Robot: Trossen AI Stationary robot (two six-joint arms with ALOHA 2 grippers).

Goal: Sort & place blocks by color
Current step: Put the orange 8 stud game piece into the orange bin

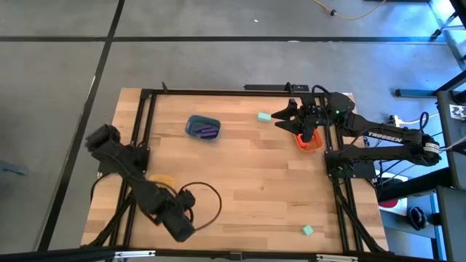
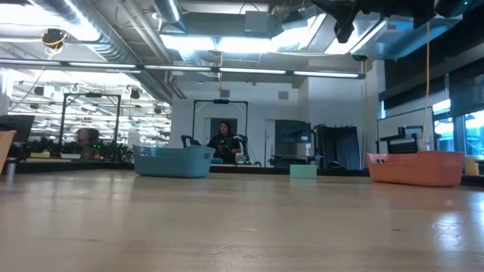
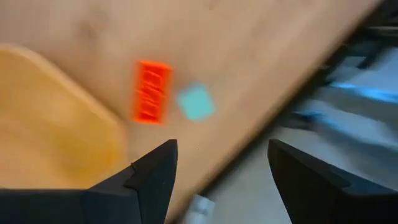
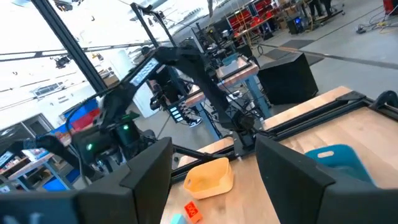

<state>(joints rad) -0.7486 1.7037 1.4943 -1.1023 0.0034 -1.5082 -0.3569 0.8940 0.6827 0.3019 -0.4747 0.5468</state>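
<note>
1. Where the surface (image 1: 247, 167) is seen from above, the left hand (image 1: 178, 222) is found at the near left corner, beside the yellow tub (image 1: 162, 180).
2. In the left wrist view, the left hand's fingers (image 3: 152, 180) are seen spread wide apart with nothing held between them; an orange-red block (image 3: 151, 91) and a mint-green block (image 3: 196, 102) are seen lying just beside each other on the wood, next to the yellow tub's rim (image 3: 74, 118).
3. The right hand (image 1: 285, 116) is held near the far right corner, above the orange tub (image 1: 309, 142); its fingers (image 4: 149, 168) are seen parted, and nothing is seen held.
4. A mint-green block (image 1: 264, 116) is seen near the far edge, just beside the right hand.
5. Another mint-green block (image 1: 308, 230) is seen near the near right corner.
6. A blue tub (image 1: 203, 127) is placed toward the far edge, with purple blocks (image 1: 209, 132) inside it.
</note>
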